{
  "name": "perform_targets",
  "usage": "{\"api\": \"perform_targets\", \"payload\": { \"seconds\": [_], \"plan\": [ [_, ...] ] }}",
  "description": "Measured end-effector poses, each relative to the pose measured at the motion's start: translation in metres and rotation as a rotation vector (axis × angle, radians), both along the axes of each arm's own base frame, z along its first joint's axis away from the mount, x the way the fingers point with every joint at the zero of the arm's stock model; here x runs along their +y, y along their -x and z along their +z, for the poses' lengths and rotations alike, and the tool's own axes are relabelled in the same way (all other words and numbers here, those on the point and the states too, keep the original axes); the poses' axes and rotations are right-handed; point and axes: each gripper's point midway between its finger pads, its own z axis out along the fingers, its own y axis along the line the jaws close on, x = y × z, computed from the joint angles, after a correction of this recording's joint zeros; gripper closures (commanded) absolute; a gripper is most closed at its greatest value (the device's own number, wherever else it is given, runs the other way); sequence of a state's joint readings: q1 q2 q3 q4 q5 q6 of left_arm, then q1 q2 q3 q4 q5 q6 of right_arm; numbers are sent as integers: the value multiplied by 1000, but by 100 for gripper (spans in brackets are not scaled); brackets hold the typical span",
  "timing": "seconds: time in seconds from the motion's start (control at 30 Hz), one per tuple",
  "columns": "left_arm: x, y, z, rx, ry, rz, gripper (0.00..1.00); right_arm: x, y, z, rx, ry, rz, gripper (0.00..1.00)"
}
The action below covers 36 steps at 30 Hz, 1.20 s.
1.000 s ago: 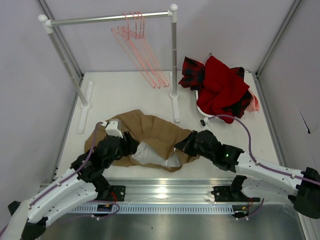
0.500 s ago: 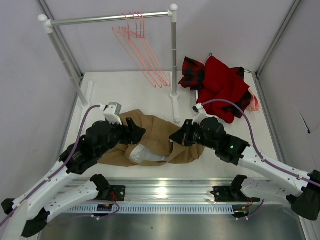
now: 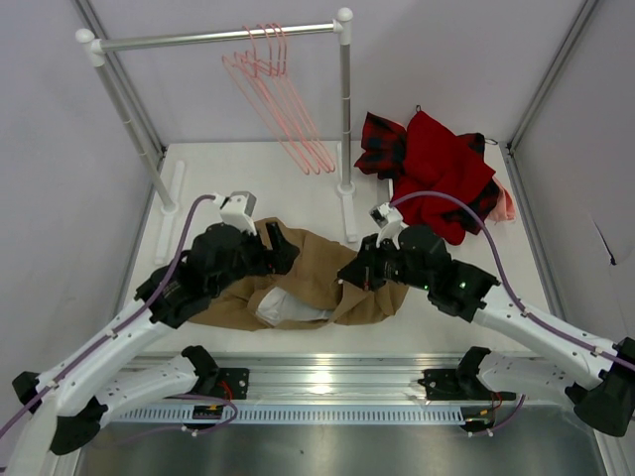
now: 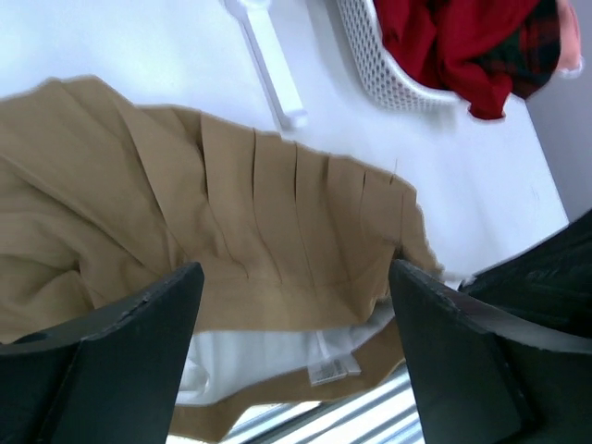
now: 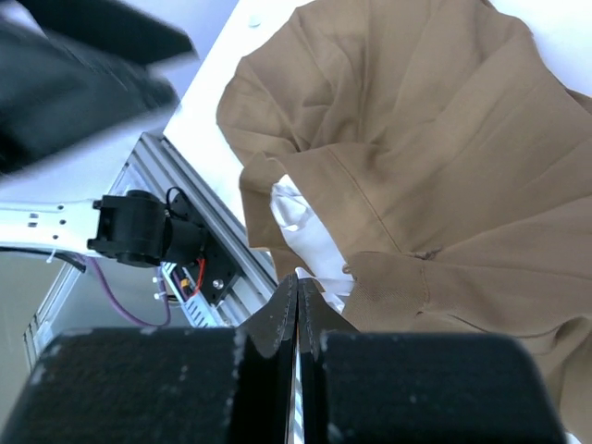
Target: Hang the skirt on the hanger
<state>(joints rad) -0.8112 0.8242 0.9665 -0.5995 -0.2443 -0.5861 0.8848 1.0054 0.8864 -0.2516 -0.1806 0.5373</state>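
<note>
Skirt [image 3: 317, 268] crumpled on surface [image 3: 238, 178] near front edge, pale lining showing, between arms. Left tool [image 4: 294, 273] spread wide above pleats, gripping nothing. Right tool [image 5: 296, 280] pressed together at skirt's right edge; cloth caught or not, cannot tell. Hanger [image 3: 298, 134] among pink ones on rail [image 3: 198, 40] at back.

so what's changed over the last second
Both grippers moved up, away from the table: the left gripper is open above the skirt, the right gripper shut at its right edge. The skirt bunched up a little. Hangers and red clothes stayed put.
</note>
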Motion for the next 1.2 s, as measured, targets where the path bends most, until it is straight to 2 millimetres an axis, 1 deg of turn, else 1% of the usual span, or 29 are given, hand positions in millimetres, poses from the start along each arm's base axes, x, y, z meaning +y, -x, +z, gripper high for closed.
{"api": "perform_targets", "payload": {
  "seconds": [0.03,0.1,0.17,0.23,0.27,0.37,0.47,0.53,0.63,0.8,0.87,1.0,1.2],
  "plan": [
    [0,-4,6,-8,-2,15,10,-1,0,-1,1,0,-4,100],
    [-2,-17,25,-34,1,53,10,-6,-1,-6,8,4,-21,100],
    [-1,-31,54,-74,25,99,11,-12,-1,-9,13,4,-38,100],
    [1,-51,83,-114,50,160,12,-18,-2,-11,14,3,-63,100],
    [4,-59,95,-133,62,187,14,-20,-2,-11,15,1,-73,100],
    [11,-95,127,-162,70,283,15,-28,-5,-9,11,-6,-116,100],
    [13,-137,149,-179,65,367,16,-36,-10,-10,18,-8,-161,100],
    [13,-159,154,-181,43,408,17,-38,-12,-11,26,-10,-181,100],
    [11,-183,156,-183,2,460,19,-41,-13,-14,37,-11,-195,100],
    [19,-208,159,-202,-73,559,21,-41,-13,-14,42,-19,-200,100],
    [24,-214,160,-209,-98,595,23,-41,-13,-13,39,-23,-200,100],
    [35,-221,151,-208,-163,654,25,-41,-14,-13,39,-23,-203,100],
    [44,-234,139,-200,-207,693,26,-43,-17,-13,39,-23,-211,100]
  ]
}}
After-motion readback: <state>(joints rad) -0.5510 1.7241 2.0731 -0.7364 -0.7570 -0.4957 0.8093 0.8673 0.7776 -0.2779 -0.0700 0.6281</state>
